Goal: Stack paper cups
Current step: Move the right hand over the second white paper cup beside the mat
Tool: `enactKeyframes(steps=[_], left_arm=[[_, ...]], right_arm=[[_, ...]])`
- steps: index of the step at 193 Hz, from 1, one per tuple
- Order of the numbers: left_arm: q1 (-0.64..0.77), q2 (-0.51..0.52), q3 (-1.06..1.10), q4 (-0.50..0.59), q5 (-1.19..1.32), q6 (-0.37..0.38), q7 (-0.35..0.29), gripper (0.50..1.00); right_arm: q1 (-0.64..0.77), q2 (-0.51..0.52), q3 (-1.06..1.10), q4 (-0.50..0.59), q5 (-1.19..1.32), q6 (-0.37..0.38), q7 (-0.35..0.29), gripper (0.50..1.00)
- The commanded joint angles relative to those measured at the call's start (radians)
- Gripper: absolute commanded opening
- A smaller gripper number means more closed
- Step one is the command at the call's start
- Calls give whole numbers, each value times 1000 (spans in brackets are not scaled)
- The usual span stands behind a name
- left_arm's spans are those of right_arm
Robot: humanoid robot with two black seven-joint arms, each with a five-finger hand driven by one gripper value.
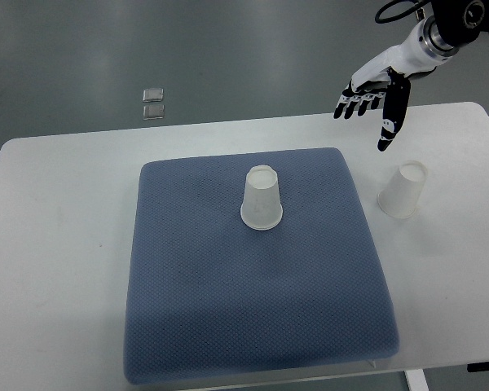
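A white paper cup (pixel 262 198) stands upside down near the middle of the blue-grey mat (pixel 228 301). A second white paper cup (pixel 403 191) stands upside down on the white table (pixel 57 236), just right of the mat. My right hand (pixel 373 104) comes in from the top right and hovers above the table's far edge, behind and slightly left of the second cup. Its fingers are spread and it holds nothing. My left arm does not show.
Two small clear squares (pixel 153 103) lie on the grey floor beyond the table's far edge. The mat's right edge runs close to the second cup.
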Motion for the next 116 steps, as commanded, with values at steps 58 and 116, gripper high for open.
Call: enactKeyframes(steps=[58,116], left_arm=[[0,0,0,-1,0,0,0,1000],[0,0,0,-1,0,0,0,1000]], right_arm=[[112,-2,-84,102,-24,1,-25,932],[46,10,-142,92,-28,-111,-60,930]])
